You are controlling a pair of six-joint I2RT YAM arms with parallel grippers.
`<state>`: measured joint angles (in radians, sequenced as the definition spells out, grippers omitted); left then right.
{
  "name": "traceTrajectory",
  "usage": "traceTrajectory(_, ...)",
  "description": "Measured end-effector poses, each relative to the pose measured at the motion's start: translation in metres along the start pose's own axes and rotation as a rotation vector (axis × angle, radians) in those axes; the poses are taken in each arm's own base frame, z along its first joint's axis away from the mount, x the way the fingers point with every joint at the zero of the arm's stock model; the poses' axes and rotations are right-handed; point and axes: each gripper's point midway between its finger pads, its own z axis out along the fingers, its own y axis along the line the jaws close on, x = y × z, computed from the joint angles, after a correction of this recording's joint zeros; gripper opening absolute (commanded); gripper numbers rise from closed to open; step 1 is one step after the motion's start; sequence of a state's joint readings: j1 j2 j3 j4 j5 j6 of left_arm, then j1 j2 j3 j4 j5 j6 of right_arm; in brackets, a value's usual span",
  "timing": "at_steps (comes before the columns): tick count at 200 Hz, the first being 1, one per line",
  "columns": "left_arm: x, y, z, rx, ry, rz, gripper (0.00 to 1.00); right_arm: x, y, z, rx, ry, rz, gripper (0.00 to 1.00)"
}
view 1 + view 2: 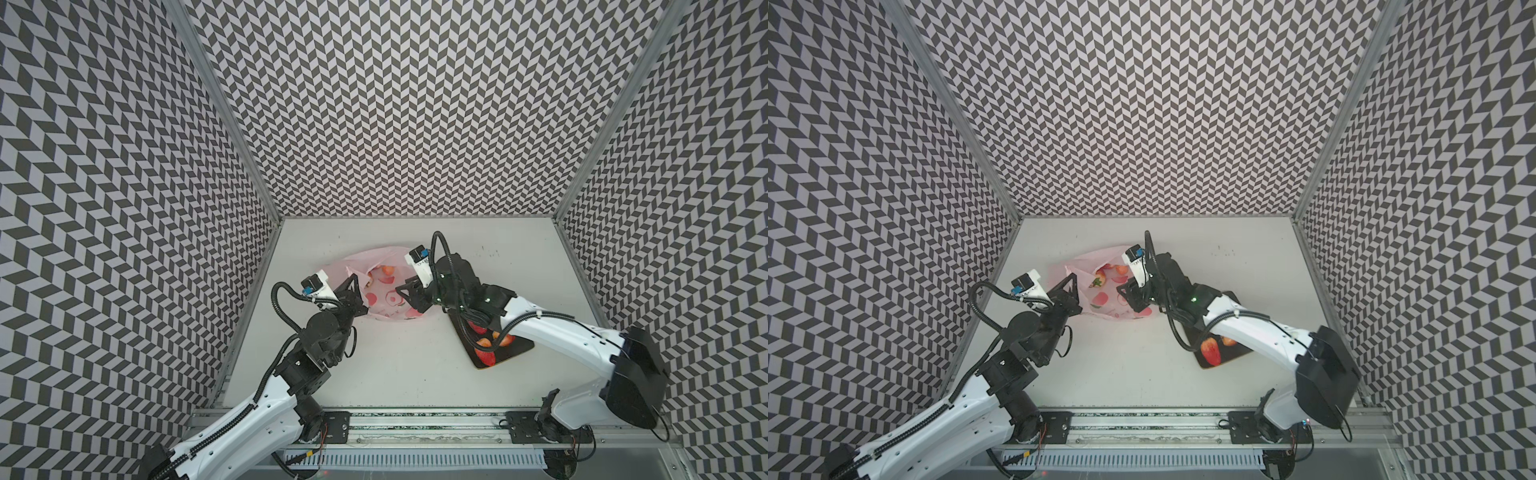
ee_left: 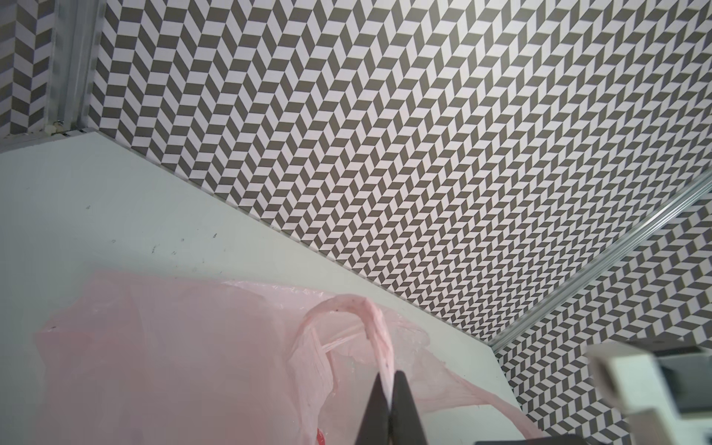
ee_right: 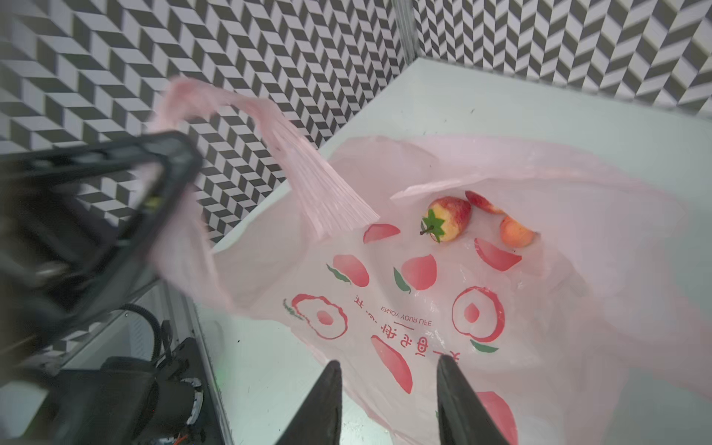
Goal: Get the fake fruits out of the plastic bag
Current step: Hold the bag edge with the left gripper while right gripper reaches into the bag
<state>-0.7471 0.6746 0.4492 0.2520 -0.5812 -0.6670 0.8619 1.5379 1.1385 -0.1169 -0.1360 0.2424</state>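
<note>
- In both top views, a thin, crinkly, translucent pale-pink plastic bag (image 1: 390, 306) (image 1: 1100, 308) lies on the pale table (image 1: 395, 374) with its mouth open. Red peach pictures are printed on it. Any writing is too small to read here.
- Two fake fruits show inside the plastic bag: a glossy red-and-yellow strawberry (image 1: 370, 282) (image 1: 1097, 282) with a green cap, and a small orange ball (image 1: 388, 270) (image 1: 1122, 269).
- The left tool (image 1: 354, 279) (image 1: 1073, 278) is at the plastic bag's left edge. The right tool (image 1: 401, 291) (image 1: 1125, 297) is above its right part.
- Right of the plastic bag, a flat dark brown rounded-corner board (image 1: 517, 348) (image 1: 1229, 358) carries more red and orange fake fruits (image 1: 484, 356) (image 1: 1210, 351), partly hidden by the right arm.
- In the left wrist view, the left tool (image 2: 390, 400) is clamped shut on the plastic bag's (image 2: 173, 366) twisted loop handle (image 2: 370, 312), which rises above the rest of the film.
- In the right wrist view, the plastic bag (image 3: 578, 250) reads "ENJOY YOUR LIFE" in red, seen upside down. I cannot read the red characters beside it.
- The strawberry (image 3: 447, 219) and the orange ball (image 3: 516, 233) lie near each other deep inside the plastic bag.
- The right tool (image 3: 388, 362) has its jaws apart, gripping nothing, above the plastic bag's printed side. I cannot tell whether they touch it.
</note>
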Motion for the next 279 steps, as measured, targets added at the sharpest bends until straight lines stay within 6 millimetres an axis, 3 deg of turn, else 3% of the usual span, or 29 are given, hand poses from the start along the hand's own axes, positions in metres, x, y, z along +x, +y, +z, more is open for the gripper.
traceTrajectory(19,0.000,-0.002,-0.002,0.005,-0.006,-0.011,0.00,0.016,-0.012,0.037,0.034,0.058,0.066,0.39)
traceTrajectory(43,0.000,0.001,-0.005,0.001,-0.013,-0.023,0.00,0.018,-0.025,0.077,0.088,0.079,0.179,0.44)
traceTrajectory(119,0.007,0.003,-0.013,0.005,-0.004,-0.061,0.00,0.029,-0.049,0.151,0.169,0.040,0.427,0.67)
traceTrajectory(172,0.022,-0.001,-0.016,0.025,0.034,-0.064,0.00,0.028,-0.063,0.178,0.247,-0.037,0.488,0.73)
traceTrajectory(225,0.031,-0.009,-0.019,0.054,0.065,-0.057,0.00,0.013,-0.074,0.209,0.282,-0.121,0.459,0.78)
traceTrajectory(279,0.031,-0.011,-0.020,0.061,0.066,-0.064,0.00,0.013,-0.068,0.244,0.284,-0.155,0.363,0.79)
